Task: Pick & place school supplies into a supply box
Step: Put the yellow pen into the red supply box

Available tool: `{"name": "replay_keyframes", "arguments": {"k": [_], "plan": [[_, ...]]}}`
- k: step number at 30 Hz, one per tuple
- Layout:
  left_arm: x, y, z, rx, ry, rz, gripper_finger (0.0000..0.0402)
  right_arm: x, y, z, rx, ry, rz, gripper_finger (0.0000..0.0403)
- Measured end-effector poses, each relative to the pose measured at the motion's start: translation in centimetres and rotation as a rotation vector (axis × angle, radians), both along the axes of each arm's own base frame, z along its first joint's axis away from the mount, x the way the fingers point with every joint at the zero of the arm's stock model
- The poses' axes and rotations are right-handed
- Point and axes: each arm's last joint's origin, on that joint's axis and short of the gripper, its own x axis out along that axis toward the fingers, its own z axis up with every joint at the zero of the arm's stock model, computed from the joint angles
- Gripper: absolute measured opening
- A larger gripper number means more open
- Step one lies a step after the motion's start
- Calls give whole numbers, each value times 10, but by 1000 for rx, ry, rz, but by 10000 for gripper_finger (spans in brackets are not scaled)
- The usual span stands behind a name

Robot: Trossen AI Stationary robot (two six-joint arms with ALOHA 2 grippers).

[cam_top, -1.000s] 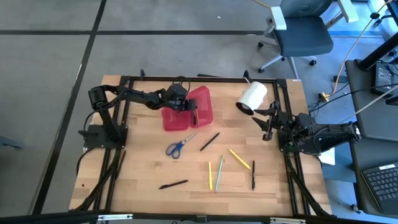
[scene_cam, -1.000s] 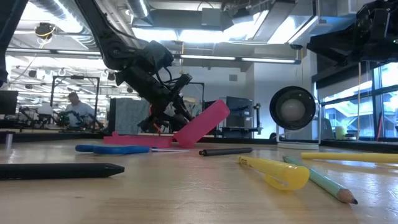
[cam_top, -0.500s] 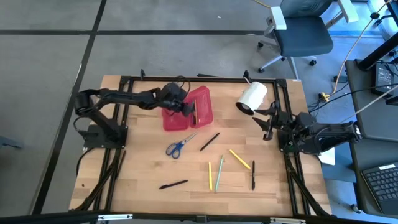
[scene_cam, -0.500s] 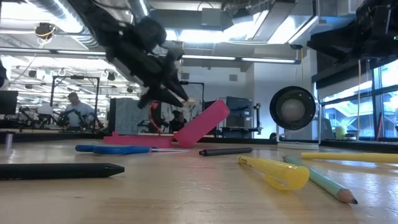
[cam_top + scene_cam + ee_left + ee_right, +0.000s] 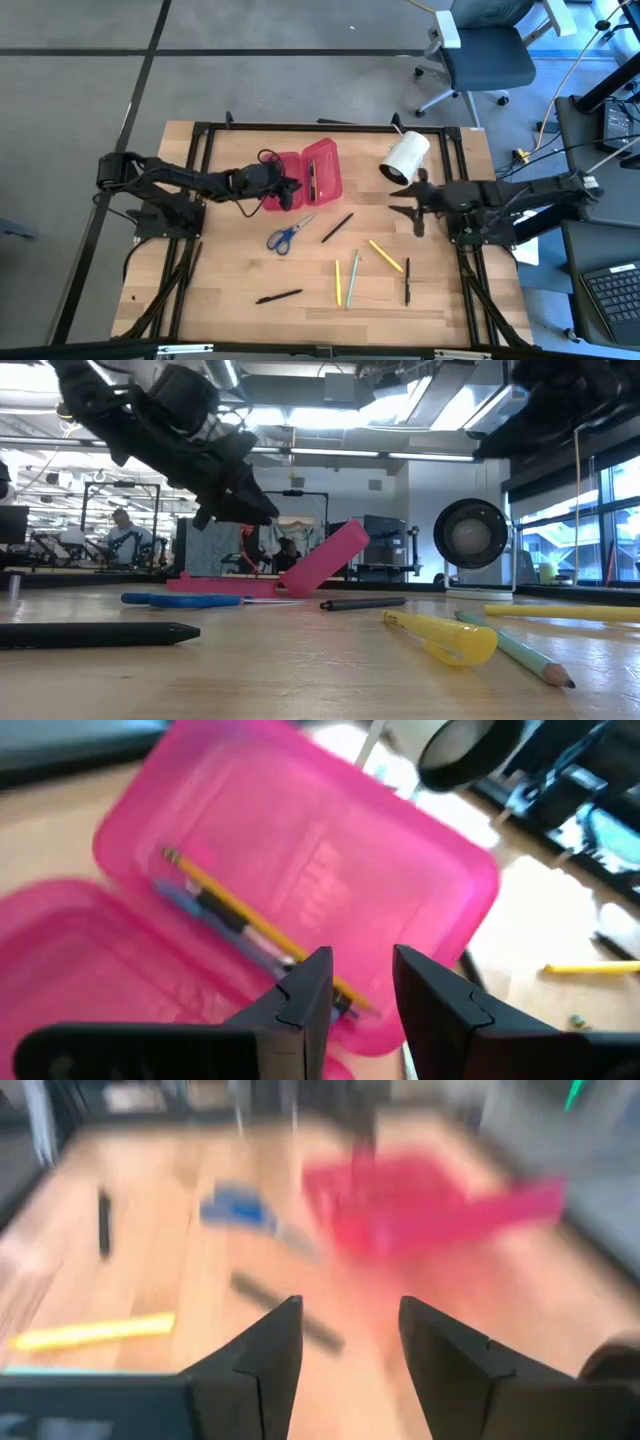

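Note:
The pink supply box point(image 5: 303, 177) lies open. One half is flat on the table and the other half point(image 5: 325, 558) tilts up. A yellow pencil point(image 5: 235, 915) and a dark pen lie inside along the hinge. My left gripper point(image 5: 291, 188) point(image 5: 362, 982) hovers open and empty over the flat half's near end. My right gripper point(image 5: 405, 212) point(image 5: 350, 1335) is open above the table right of centre, pointing toward the box. On the wood lie blue-handled scissors point(image 5: 290, 233), a black pen point(image 5: 337, 227), a yellow pen point(image 5: 385, 255), yellow and green pencils point(image 5: 345, 281), another black pen point(image 5: 407, 281) and a black marker point(image 5: 278, 296).
A big white lamp stands near the far right, just beyond my right arm. A black frame point(image 5: 330, 127) borders the table. An office chair point(image 5: 485, 55) stands past the far edge. Bare wood lies at the near left.
My left gripper has drawn back from the box's far part toward the near and left edges and now sits over the flat half's near end; it has also risen. My right arm has stretched out from the right edge toward the table's centre. The box and loose supplies stayed put.

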Motion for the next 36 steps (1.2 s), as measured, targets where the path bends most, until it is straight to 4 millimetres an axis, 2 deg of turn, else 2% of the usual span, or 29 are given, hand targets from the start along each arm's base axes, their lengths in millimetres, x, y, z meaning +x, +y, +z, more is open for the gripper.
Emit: {"name": "replay_keyframes", "arguments": {"k": [9, 15, 19, 23, 28, 36], "plan": [[-2, -9, 23, 183, -135, -73, 102, 51, 36, 10, 242, 550, -108, 172], [-7, -14, 39, 274, -177, -158, 105, 74, 65, -8, 361, 754, -117, 172], [-10, -20, 47, 331, -198, -183, 107, 82, 78, -27, 413, 846, -165, 172], [-9, -26, 47, 351, -190, -202, 105, 85, 86, -42, 437, 898, -234, 172], [-6, -33, 42, 363, -163, -239, 103, 85, 94, -50, 485, 942, -271, 172], [-6, -34, 42, 382, -154, -247, 102, 92, 101, -68, 462, 978, -273, 172]]}}
